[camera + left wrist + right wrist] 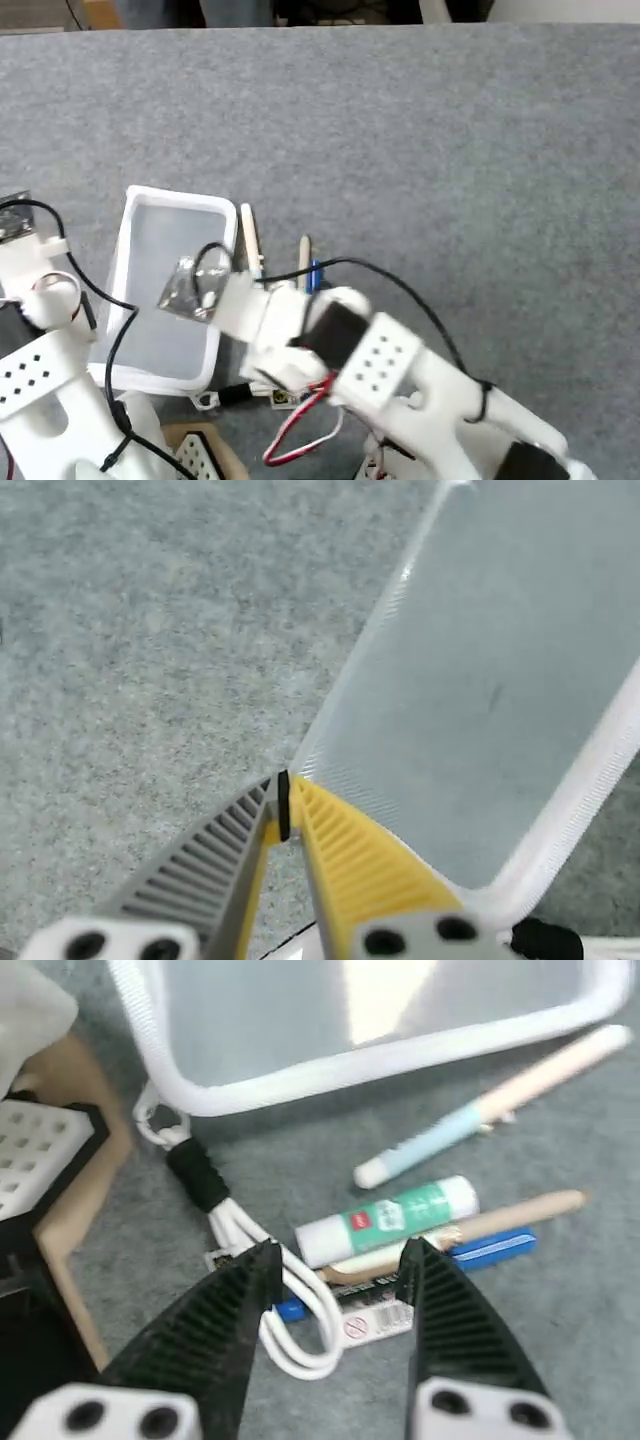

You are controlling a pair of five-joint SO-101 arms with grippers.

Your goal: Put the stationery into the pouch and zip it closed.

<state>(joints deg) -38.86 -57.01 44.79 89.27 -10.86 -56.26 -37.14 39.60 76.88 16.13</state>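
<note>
Grey felt covers the bench point(450, 140). The pouch point(165, 250), translucent with a white zip rim, lies flat left of centre in the high view. The stationery point(305, 255) lies outside the pouch, on the bench just beside its right edge, so no item is loaded yet. In the right wrist view, a glue stick point(390, 1222), a wooden pencil point(520, 1208) and a blue pen point(495, 1248) lie touching in a cluster. A pale pen point(480, 1115) lies apart from them, nearer the rim. A white cord point(290, 1325) runs from the pouch corner past the cluster. The right end effector point(342, 1255) hangs above the cluster with its jaws spread wide, which probably means it is set up for a pick; the blue pen and the cord lie in the gap. The left end effector point(283, 802) is closed, its tips meeting at the pouch rim, probably to steady the pouch. Whether it pinches the rim cannot be told.
</note>
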